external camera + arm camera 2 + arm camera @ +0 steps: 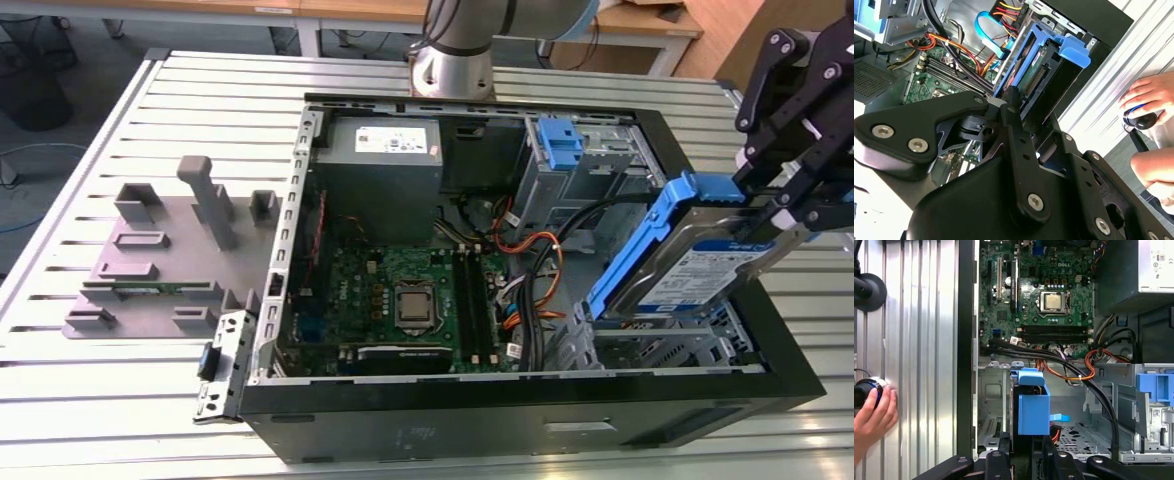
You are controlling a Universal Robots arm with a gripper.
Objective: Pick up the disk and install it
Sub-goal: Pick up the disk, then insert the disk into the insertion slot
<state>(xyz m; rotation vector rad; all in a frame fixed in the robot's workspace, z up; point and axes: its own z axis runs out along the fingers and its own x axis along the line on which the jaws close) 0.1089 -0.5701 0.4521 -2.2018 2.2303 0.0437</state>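
Observation:
The disk (701, 268), a silver drive with a white and blue label in a blue plastic carrier frame, hangs tilted on edge over the metal drive cage (654, 350) at the front corner of the open computer case, on the exterior view's right. Its lower end reaches the cage's top. My black gripper (767, 205) is shut on the upper end of the carrier. The first wrist view looks down the disk's (1033, 407) blue end between my fingers (996, 460), with the cage (990, 405) beside it. The second wrist view has the disk (1051, 62) beyond the gripper linkage.
Inside the case (534, 400) lie the motherboard (400, 290), a grey power-supply box (380, 150), orange and black cables (534, 255) and a blue tab (561, 140) in the rear bay. A grey fixture (174, 250) stands on the table. A person's hand (871, 415) rests on a knob beside the case.

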